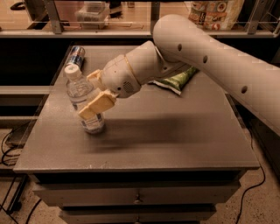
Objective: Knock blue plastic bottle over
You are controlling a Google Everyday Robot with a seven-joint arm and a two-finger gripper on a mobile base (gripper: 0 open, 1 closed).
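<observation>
The blue plastic bottle (82,97) is clear and ribbed, with a white cap and a white-and-blue label. It stands at the left of the grey table (175,135), leaning with its cap toward the back left. My gripper (94,92) is closing around the bottle. One tan finger (97,105) lies across the bottle's body and the other finger (93,76) is behind it, near the bottle's shoulder. Part of the label is hidden by the front finger.
A small blue-and-silver drink can (76,54) lies at the back left corner, just beyond the bottle. A green chip bag (178,79) lies at the back middle, partly under my arm. A shelf with goods (210,13) runs behind the table.
</observation>
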